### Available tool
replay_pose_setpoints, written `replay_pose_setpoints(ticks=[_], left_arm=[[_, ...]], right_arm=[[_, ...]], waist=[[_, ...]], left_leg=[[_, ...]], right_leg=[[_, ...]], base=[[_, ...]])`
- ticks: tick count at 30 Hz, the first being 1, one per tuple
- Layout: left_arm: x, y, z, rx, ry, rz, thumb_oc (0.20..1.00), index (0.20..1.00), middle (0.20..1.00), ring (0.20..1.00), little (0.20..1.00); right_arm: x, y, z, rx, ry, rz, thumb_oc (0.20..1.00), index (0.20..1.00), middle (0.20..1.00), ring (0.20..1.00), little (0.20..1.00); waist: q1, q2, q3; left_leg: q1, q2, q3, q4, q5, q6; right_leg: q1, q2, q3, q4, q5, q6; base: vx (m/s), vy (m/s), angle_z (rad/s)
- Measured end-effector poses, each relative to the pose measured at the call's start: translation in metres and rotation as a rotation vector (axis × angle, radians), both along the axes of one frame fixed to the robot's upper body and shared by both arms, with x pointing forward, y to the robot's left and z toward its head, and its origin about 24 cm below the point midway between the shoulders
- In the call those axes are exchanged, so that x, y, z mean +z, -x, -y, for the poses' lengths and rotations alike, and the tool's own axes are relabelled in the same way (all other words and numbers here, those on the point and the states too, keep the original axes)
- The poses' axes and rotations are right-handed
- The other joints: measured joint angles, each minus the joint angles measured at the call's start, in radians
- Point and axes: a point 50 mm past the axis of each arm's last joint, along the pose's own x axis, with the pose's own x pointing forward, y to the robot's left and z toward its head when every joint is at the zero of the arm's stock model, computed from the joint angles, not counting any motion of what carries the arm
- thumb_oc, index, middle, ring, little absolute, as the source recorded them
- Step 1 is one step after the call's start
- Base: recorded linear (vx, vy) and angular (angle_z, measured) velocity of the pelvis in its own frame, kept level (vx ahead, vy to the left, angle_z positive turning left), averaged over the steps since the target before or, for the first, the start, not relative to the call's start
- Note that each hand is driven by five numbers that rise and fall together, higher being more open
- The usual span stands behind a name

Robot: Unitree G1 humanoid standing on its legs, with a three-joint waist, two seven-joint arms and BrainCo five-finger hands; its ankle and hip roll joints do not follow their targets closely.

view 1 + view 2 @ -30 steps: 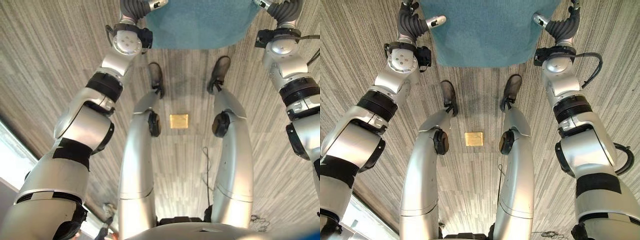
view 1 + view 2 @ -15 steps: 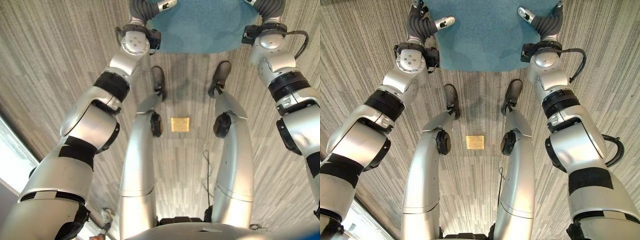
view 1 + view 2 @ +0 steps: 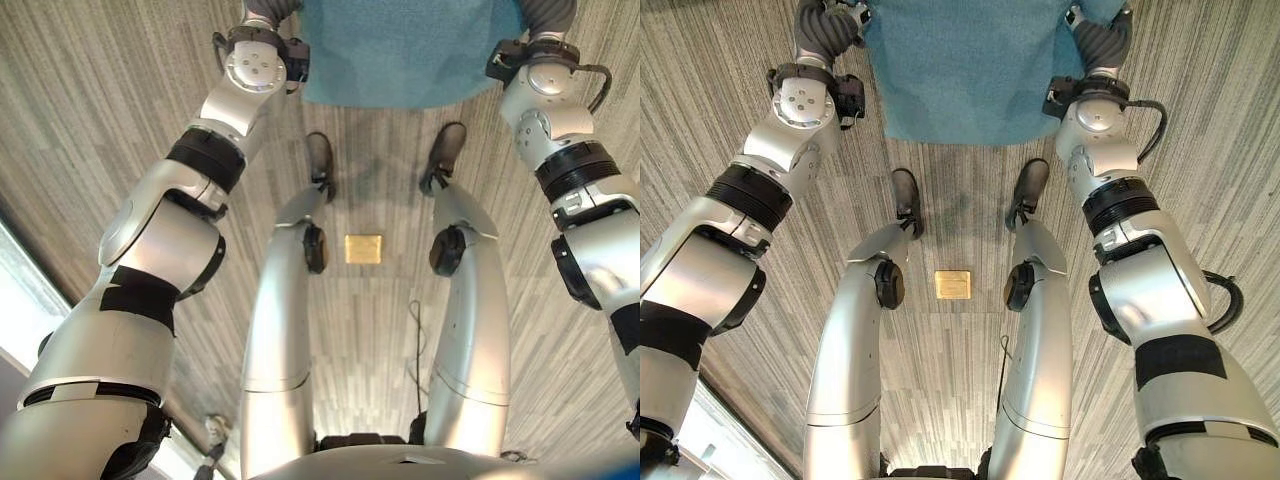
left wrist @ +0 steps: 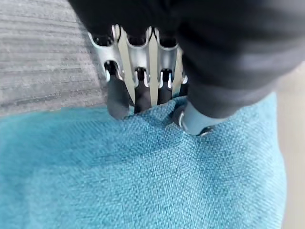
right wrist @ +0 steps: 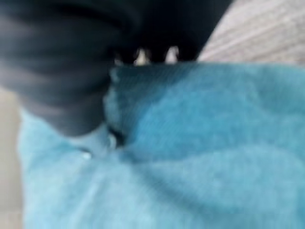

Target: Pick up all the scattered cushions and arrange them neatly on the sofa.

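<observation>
**A:** Where is your cushion right now?

**B:** Look at 12 o'clock in your head view. Your teal cushion [image 3: 965,70] hangs there, up off the striped grey carpet [image 3: 1200,130]. It sits between your two arms, with one arm at each side edge.

**A:** Is your left hand holding it?

**B:** Yes. In your left wrist view, your left hand [image 4: 143,71] is on the edge of the cushion. Its fingers [image 4: 116,98] curl down over the far side of the edge. The thumb [image 4: 193,119] presses on the near side, so the cloth is pinched between them. The cloth bunches up a little there.

**A:** And your right hand?

**B:** Your right hand [image 5: 95,138] is on the other edge of the cushion. Your right wrist view is blurry, but you can see the thumb pushed into the cloth. The fingers go over the top edge, and the cloth is dented where the thumb sits. So that hand is gripping the cushion too.

**A:** What else can you see down there?

**B:** A small brass plate [image 3: 952,284] is set in the carpet. It lies toward 6 o'clock from the cushion, well apart from it.
</observation>
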Motion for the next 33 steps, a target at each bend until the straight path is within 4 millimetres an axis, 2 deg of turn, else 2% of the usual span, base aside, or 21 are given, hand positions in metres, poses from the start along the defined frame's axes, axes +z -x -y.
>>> replay_pose_setpoints(ticks=[4, 7, 9, 12, 17, 20, 21, 22, 23, 24, 25, 28, 33], left_arm=[[0.003, 0.001, -0.001, -0.004, 0.013, 0.01, 0.2, 0.2, 0.2, 0.2, 0.2], [0.007, 0.002, -0.006, -0.004, 0.04, 0.018, 0.2, 0.2, 0.2, 0.2, 0.2], [0.006, 0.003, -0.008, -0.009, 0.05, 0.019, 0.2, 0.2, 0.2, 0.2, 0.2], [0.007, 0.004, -0.005, -0.027, 0.065, 0.03, 0.2, 0.2, 0.2, 0.2, 0.2], [-0.023, 0.006, -0.009, -0.062, 0.142, -0.011, 0.2, 0.2, 0.2, 0.2, 0.2], [-0.025, 0.01, -0.009, -0.082, 0.179, 0.002, 0.2, 0.2, 0.2, 0.2, 0.2], [-0.035, 0.009, -0.012, -0.078, 0.193, -0.018, 0.2, 0.2, 0.2, 0.2, 0.2], [-0.059, 0.01, -0.019, -0.069, 0.233, -0.067, 0.2, 0.2, 0.2, 0.2, 0.2], [-0.093, 0.013, -0.019, -0.075, 0.256, -0.134, 0.2, 0.2, 0.2, 0.2, 0.2], [-0.119, 0.019, -0.017, -0.086, 0.266, -0.179, 0.2, 0.2, 0.2, 0.2, 0.2], [-0.127, 0.023, -0.012, -0.109, 0.283, -0.174, 0.2, 0.2, 0.2, 0.2, 0.2], [-0.13, 0.031, -0.007, -0.142, 0.32, -0.161, 0.2, 0.2, 0.2, 0.2, 0.2], [-0.132, 0.036, -0.012, -0.132, 0.325, -0.138, 0.2, 0.2, 0.2, 0.2, 0.2]], right_arm=[[0.004, 0.002, -0.002, 0.017, -0.009, 0.021, 0.2, 0.2, 0.2, 0.2, 0.2], [0.006, 0.003, -0.007, 0.041, -0.009, 0.034, 0.2, 0.2, 0.2, 0.2, 0.2], [0.001, 0.003, -0.006, 0.05, 0.002, 0.027, 0.2, 0.2, 0.2, 0.2, 0.2], [0.0, 0.003, -0.008, 0.064, 0.012, 0.029, 0.2, 0.2, 0.2, 0.2, 0.2], [-0.02, 0.004, -0.01, 0.09, -0.006, 0.008, 0.2, 0.2, 0.2, 0.2, 0.2], [-0.018, 0.006, -0.01, 0.09, 0.001, 0.021, 0.2, 0.2, 0.2, 0.2, 0.2], [-0.025, 0.005, -0.012, 0.09, 0.011, 0.001, 0.2, 0.2, 0.2, 0.2, 0.2], [-0.05, 0.005, -0.016, 0.111, -0.008, -0.044, 0.2, 0.2, 0.2, 0.2, 0.2], [-0.086, 0.009, -0.017, 0.123, -0.019, -0.099, 0.2, 0.2, 0.2, 0.2, 0.2], [-0.114, 0.015, -0.017, 0.13, -0.028, -0.139, 0.2, 0.2, 0.2, 0.2, 0.2], [-0.125, 0.02, -0.013, 0.125, -0.052, -0.138, 0.2, 0.2, 0.2, 0.2, 0.2], [-0.135, 0.027, -0.009, 0.125, -0.11, -0.134, 0.2, 0.2, 0.2, 0.2, 0.2], [-0.136, 0.033, -0.01, 0.132, -0.093, -0.11, 0.2, 0.2, 0.2, 0.2, 0.2]], waist=[[0.0, 0.001, 0.0], [-0.002, 0.005, 0.001], [-0.003, 0.018, -0.013], [-0.007, 0.02, -0.013], [-0.022, 0.02, -0.012], [-0.035, 0.02, 0.012], [-0.042, 0.019, 0.036], [-0.05, 0.019, 0.035], [-0.054, 0.021, -0.073], [-0.057, 0.028, -0.178], [-0.056, 0.029, -0.198], [-0.058, 0.028, -0.199], [-0.069, 0.028, -0.198]], left_leg=[[0.004, 0.002, 0.002, -0.017, 0.003, -0.001], [0.075, -0.001, 0.014, -0.148, 0.056, -0.003], [0.087, -0.004, 0.006, -0.178, 0.067, -0.006], [0.103, -0.003, -0.003, -0.203, 0.079, -0.011], [0.173, -0.008, -0.01, -0.255, 0.091, -0.018], [0.232, -0.007, -0.008, -0.276, 0.099, -0.017], [0.294, -0.007, -0.007, -0.293, 0.098, -0.018], [0.377, -0.011, -0.009, -0.333, 0.101, -0.02], [0.361, -0.017, -0.015, -0.346, 0.099, -0.023], [0.325, -0.018, -0.018, -0.348, 0.095, -0.026], [0.339, -0.019, -0.024, -0.338, 0.092, -0.029], [0.395, -0.023, -0.037, -0.343, 0.086, -0.036], [0.484, -0.025, -0.035, -0.379, 0.089, -0.041]], right_leg=[[0.003, 0.004, 0.0, -0.014, 0.007, 0.006], [0.076, 0.015, -0.01, -0.151, 0.068, 0.006], [0.094, 0.016, -0.024, -0.18, 0.077, 0.003], [0.113, 0.022, -0.034, -0.202, 0.081, -0.001], [0.181, 0.023, -0.044, -0.241, 0.084, 0.001], [0.242, 0.022, -0.05, -0.26, 0.089, -0.002], [0.304, 0.022, -0.054, -0.276, 0.088, -0.003], [0.389, 0.024, -0.06, -0.318, 0.091, 0.002], [0.37, 0.023, -0.059, -0.323, 0.083, 0.012], [0.334, 0.024, -0.059, -0.318, 0.068, 0.024], [0.349, 0.026, -0.059, -0.301, 0.065, 0.023], [0.405, 0.028, -0.061, -0.305, 0.058, 0.022], [0.49, 0.027, -0.059, -0.335, 0.053, 0.033]], base=[[0.0, 0.0, 0.0], [-0.05, -0.023, -0.06], [-0.05, -0.045, -0.01], [-0.03, -0.066, 0.01], [-0.01, -0.016, 0.02], [-0.01, -0.012, 0.0], [0.0, 0.0, 0.0], [0.0, 0.0, 0.0], [0.0, 0.0, 0.0], [0.0, -0.006, 0.04], [0.02, -0.002, 0.06], [0.01, -0.018, 0.03], [-0.01, -0.001, 0.0]])
